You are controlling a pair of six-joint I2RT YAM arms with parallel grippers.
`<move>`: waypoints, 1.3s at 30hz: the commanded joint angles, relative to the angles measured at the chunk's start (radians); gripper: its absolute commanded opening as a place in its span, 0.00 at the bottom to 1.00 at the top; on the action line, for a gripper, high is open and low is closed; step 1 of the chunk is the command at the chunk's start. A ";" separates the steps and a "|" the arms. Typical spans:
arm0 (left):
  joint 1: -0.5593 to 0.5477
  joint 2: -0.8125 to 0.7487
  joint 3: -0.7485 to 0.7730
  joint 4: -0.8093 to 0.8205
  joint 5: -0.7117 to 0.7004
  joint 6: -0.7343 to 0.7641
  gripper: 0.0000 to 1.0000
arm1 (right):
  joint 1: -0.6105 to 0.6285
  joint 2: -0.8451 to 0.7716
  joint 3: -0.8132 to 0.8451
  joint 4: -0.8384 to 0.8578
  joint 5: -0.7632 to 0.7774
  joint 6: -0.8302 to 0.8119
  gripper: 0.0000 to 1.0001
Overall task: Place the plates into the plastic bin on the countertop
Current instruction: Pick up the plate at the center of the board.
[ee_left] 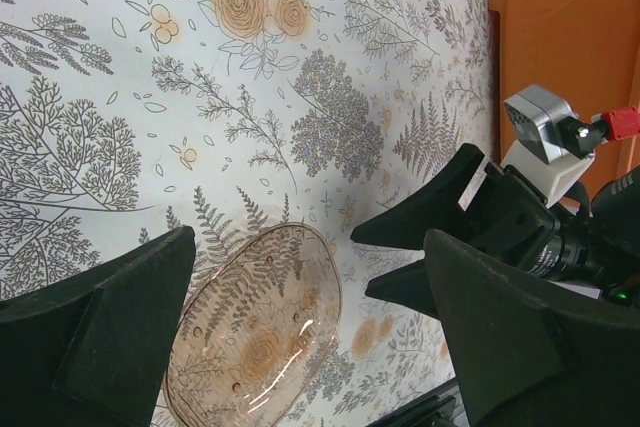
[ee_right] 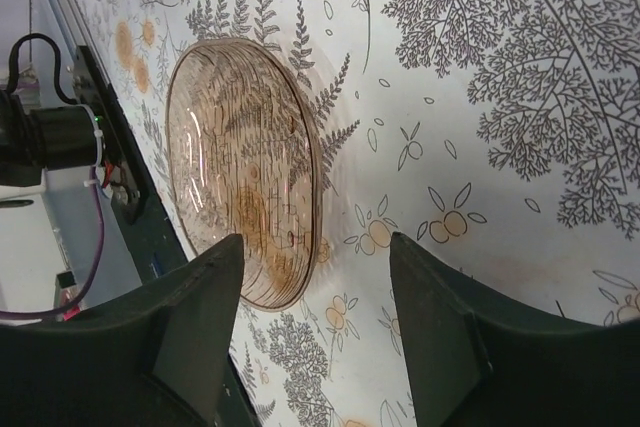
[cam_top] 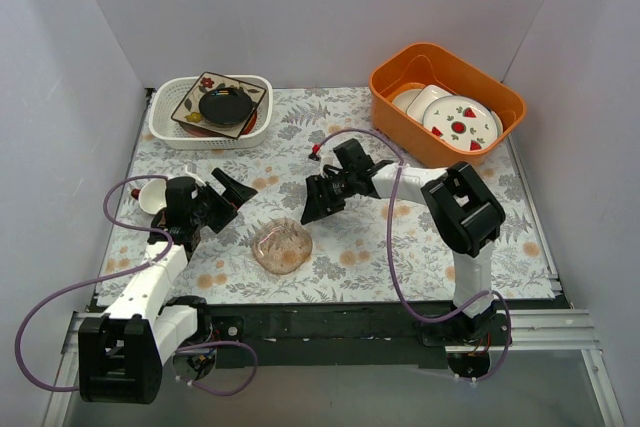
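1. Pink plate (cam_top: 281, 246) flat on the surface (cam_top: 350, 259), touched by neither claw.
2. Right claw (cam_top: 316, 201) just beyond the pink plate and slightly to its right, hovering low over the fern print, released, jaws apart with nothing between them.
3. Left claw (ee_left: 310, 237) near the pink plate's left side, spread wide, empty.
4. Plastic bin (cam_top: 165, 119) well beyond the pink plate, off to its far left, holding a cream flowered square plate (cam_top: 206, 84) with a dark dish (cam_top: 225, 105) on top.

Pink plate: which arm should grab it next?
Probably right. The right hand points at the pink plate, which lies close ahead of its fingers; the left hand points roughly towards it too, but from higher up.
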 commanded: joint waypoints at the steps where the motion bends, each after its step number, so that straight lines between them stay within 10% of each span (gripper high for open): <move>1: -0.004 -0.005 0.001 -0.018 -0.013 0.019 0.98 | 0.020 0.034 0.064 -0.070 0.018 -0.045 0.66; 21: -0.009 0.024 -0.018 -0.002 -0.012 0.026 0.98 | 0.085 0.179 0.236 -0.276 0.083 -0.124 0.52; 31: -0.012 0.023 -0.025 -0.003 -0.007 0.029 0.98 | 0.092 0.195 0.256 -0.294 0.087 -0.134 0.10; 39: -0.015 0.020 -0.022 -0.015 -0.001 0.043 0.98 | 0.092 0.176 0.245 -0.274 0.097 -0.126 0.01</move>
